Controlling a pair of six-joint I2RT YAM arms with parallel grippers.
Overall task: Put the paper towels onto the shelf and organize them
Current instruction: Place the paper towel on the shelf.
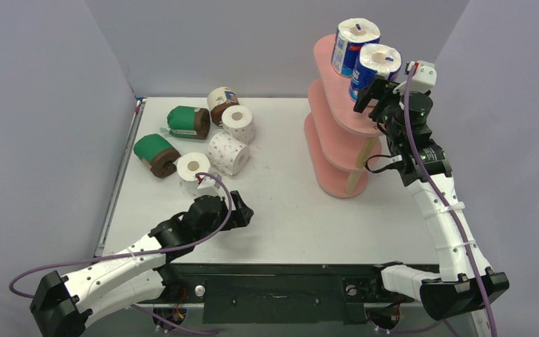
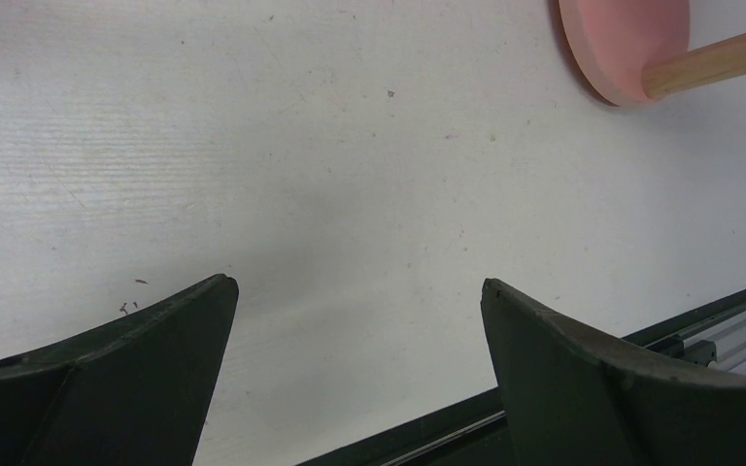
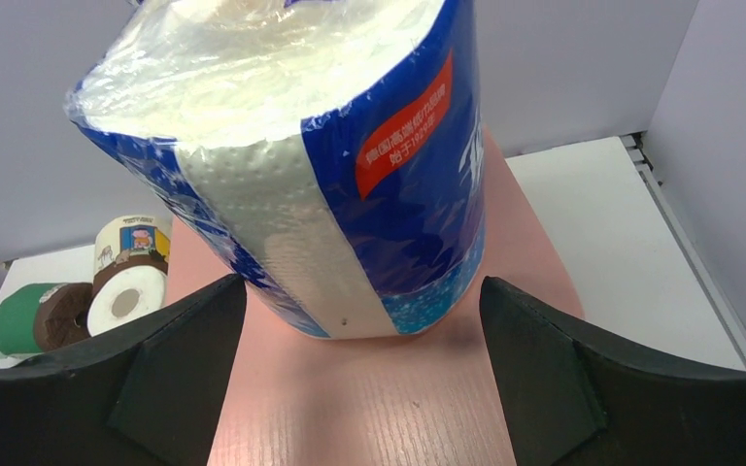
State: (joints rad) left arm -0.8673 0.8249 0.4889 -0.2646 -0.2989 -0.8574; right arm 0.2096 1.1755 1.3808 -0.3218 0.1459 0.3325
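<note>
Two paper towels in blue-white wrap stand upright on the top tier of the pink shelf (image 1: 325, 62): one at the back (image 1: 354, 41), one nearer (image 1: 377, 67). My right gripper (image 1: 377, 93) is at that tier's near end, just in front of the nearer roll (image 3: 350, 165). It (image 3: 361, 286) is open, its fingertips flank the roll's base, and I see no grip. Six more rolls lie at the table's back left: two green (image 1: 186, 121) (image 1: 156, 153), one cream (image 1: 221, 100), three white. My left gripper (image 1: 248, 213) hangs open and empty over the tabletop (image 2: 359, 286).
The shelf's bottom board (image 2: 622, 44) and a wooden post (image 2: 714, 60) show at the far right of the left wrist view. The table's front rail (image 2: 699, 330) runs close under the left fingers. Grey walls enclose the table on three sides.
</note>
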